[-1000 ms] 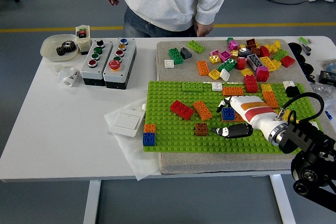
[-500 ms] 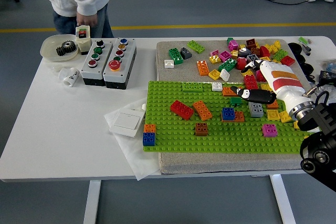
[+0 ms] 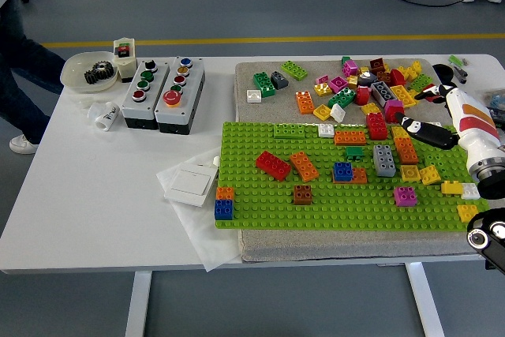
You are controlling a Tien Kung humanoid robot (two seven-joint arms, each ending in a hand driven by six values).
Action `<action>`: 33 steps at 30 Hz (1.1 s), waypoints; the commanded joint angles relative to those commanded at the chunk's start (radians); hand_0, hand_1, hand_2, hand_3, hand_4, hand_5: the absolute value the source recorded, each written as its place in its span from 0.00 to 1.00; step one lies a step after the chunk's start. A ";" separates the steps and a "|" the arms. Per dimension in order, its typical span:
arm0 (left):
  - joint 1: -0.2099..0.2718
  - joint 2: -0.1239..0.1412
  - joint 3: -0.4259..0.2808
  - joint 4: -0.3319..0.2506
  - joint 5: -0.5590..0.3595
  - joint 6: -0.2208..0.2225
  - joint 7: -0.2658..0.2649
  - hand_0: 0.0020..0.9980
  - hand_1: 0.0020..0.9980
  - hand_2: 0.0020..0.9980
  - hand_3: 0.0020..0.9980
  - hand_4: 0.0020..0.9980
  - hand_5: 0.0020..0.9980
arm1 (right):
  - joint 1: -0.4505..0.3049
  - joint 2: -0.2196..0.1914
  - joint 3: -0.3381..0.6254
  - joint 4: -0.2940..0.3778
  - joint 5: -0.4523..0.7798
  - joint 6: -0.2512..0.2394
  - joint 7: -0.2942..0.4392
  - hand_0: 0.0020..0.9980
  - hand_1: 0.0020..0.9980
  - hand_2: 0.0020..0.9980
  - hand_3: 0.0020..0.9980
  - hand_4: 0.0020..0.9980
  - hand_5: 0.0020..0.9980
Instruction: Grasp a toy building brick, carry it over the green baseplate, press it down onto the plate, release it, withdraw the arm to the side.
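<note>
- The white table (image 3: 102, 195) carries everything; its top is smooth and flat, and the working things are gathered on its right half, within reach of the one arm in view.
- A beige mat (image 3: 316, 246), of a rough, felt-like cloth, lies at the table's right side; probably it keeps the plate and the bricks from sliding.
- The green baseplate (image 3: 260, 203) lies on the near part of this mat, flat and covered with rows of small studs. Several bricks are already pressed on it, among them a red brick (image 3: 273, 165), an orange one (image 3: 304, 166) and a grey one (image 3: 384, 160).
- The heap of loose bricks (image 3: 371, 88) lies on the far right part of the mat, just behind the plate: hard, shiny plastic blocks in many colours, the stock for picking.
- Two grey button boxes (image 3: 162, 92) stand near the far left edge of the table, beside a white bowl (image 3: 83, 76) with a dark gear.
- The right hand (image 3: 438, 124), white with orange stripes and black fingers, is over the far right corner of the plate, near the heap. Its fingers look loosely stretched and seem to hold no brick, so it appears ready for a new grasp.
- The left arm is not visible.
</note>
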 joint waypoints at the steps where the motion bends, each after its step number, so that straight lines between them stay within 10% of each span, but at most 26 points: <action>1: 0.000 0.000 0.001 0.000 -0.001 -0.001 0.000 0.81 0.79 0.82 0.60 0.62 0.62 | -0.003 0.002 0.002 -0.003 0.039 -0.001 0.023 0.80 0.77 0.80 0.71 0.90 0.55; 19: -0.025 -0.010 0.025 0.000 -0.026 -0.016 -0.015 0.81 0.78 0.83 0.60 0.62 0.61 | -0.205 0.059 0.170 0.120 0.789 0.014 0.724 0.78 0.76 0.79 0.77 1.00 0.79; 25: -0.028 -0.014 0.009 0.000 -0.010 -0.019 -0.012 0.81 0.79 0.83 0.60 0.62 0.62 | -0.244 0.142 0.240 0.113 0.995 -0.001 0.745 0.78 0.75 0.79 0.76 1.00 0.78; 33: -0.040 -0.020 0.032 -0.001 -0.033 -0.023 -0.013 0.79 0.78 0.82 0.60 0.63 0.62 | -0.264 0.185 0.251 0.089 0.945 -0.001 0.739 0.78 0.76 0.78 0.74 1.00 0.77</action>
